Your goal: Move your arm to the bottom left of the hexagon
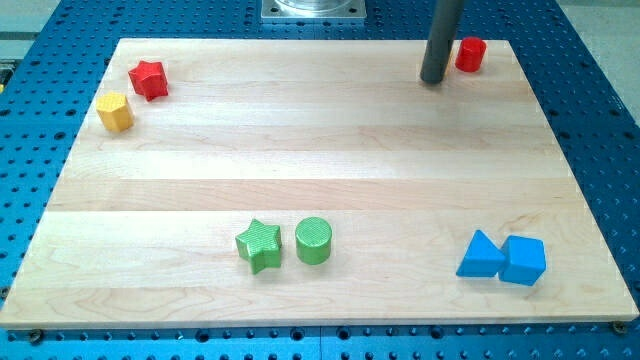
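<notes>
Up at the frame's top right, my tip (pixel 433 80) sits just left of the red block (pixel 470 54); no fingers here. Yellow hexagon (pixel 115 111) waits far left, slightly lower — long leftward run across the tabletop (pixel 320 160).

Pretty sure this is a robotics lab bench, not anyone's house. The giveaway is the blue metal surface (pixel 600 130) around everything, drilled with a regular grid of holes like the breadboard plates you bolt rigs onto. On it lies a pale wooden table (pixel 320 150), a plain board of joined planks with small fasteners along its bottom edge. At the frame's top centre there's a grey metal mounting plate (pixel 313 9), looks like a machine base. A dark rod (pixel 440 40) comes down in the upper right. Scattered on the wood are little plastic blocks in bright colours, test-object stuff. No household clutter look, just hardware.
</notes>
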Available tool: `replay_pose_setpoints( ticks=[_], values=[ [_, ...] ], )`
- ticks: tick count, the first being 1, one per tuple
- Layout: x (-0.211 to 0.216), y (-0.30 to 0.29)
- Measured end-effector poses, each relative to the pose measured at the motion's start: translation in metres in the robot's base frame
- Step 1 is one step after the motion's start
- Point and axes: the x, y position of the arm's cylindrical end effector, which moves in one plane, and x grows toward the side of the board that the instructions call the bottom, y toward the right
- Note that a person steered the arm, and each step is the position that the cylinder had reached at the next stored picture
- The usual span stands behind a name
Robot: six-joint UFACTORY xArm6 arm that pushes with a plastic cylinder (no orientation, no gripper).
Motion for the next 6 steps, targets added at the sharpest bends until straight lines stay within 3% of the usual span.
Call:
replay_pose_setpoints(
  ticks=[1,2,3,4,5,6],
  values=[
    [0.011,-0.056],
    [0.09,-0.184],
    [0.126,-0.324],
    [0.127,-0.447],
    [0.117,-0.47],
    [0.078,-0.441]
  ],
)
